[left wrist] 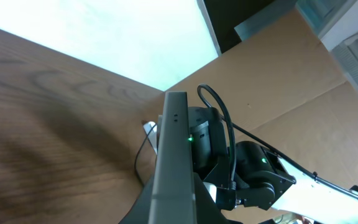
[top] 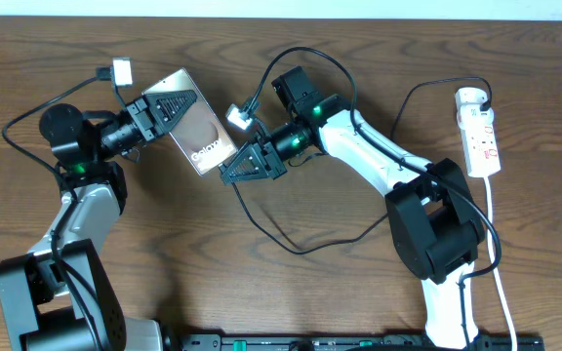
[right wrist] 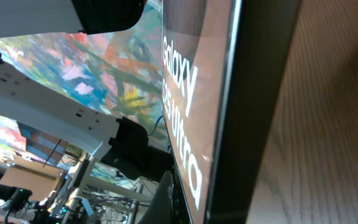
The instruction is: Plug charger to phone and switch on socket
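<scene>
Left gripper [top: 171,105] is closed on the phone [top: 203,136], clamping its far end and holding it tilted off the table [top: 261,292]; the left wrist view shows the phone [left wrist: 173,162] edge-on.

Right gripper [top: 230,173] sits at the phone's near end with jaws closed, apparently on the charger [top: 296,249] tip. The tip itself is hidden. The cable loops away from the phone to the socket [top: 480,132], which is well apart from the phone on the right arm's side.

Risks:
- The port isn't visible, so a tip slightly off-axis would jam on the phone's edge or scrape it.
- Pushing could pivot or slide the phone in the one-end grip.
- The pinched tip could twist.
- Slack cable may snag the right arm and tug the tip back out.
- The socket switch is not yet pressed.
</scene>
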Controlling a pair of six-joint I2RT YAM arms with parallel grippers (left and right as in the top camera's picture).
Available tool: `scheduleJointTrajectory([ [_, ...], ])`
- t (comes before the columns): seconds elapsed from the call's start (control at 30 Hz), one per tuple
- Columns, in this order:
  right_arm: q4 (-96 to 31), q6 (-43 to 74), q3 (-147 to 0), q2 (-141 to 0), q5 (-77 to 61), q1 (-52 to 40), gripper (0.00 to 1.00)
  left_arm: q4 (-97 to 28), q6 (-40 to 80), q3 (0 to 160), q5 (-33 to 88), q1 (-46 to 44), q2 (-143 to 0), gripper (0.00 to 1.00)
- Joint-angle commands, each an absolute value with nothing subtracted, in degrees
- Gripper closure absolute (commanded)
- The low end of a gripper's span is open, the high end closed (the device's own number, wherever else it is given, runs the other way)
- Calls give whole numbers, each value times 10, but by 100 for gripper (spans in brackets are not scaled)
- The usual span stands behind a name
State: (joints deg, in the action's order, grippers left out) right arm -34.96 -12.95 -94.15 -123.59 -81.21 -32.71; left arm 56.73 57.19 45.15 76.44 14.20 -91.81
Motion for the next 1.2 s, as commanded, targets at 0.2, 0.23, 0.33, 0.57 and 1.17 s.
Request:
scheduleJointTrajectory([
  [0.2,-317,-101,-959,-1229,-856,-326,53,564,558,437,844,126,-910,93],
  [0.23,-317,-101,-959,-1229,-856,-326,31,564,558,437,844,126,-910,93],
  [0.33,-317,-101,-959,-1229,-856,-326,1,564,558,437,844,126,-910,93],
  [0.57,-321,-100,-959,-1229,-828,-325,1,564,557,437,844,132,-910,92],
  [1.17,-370,23,-959,-1229,-563,-256,1,5,294,437,530,241,-910,93],
])
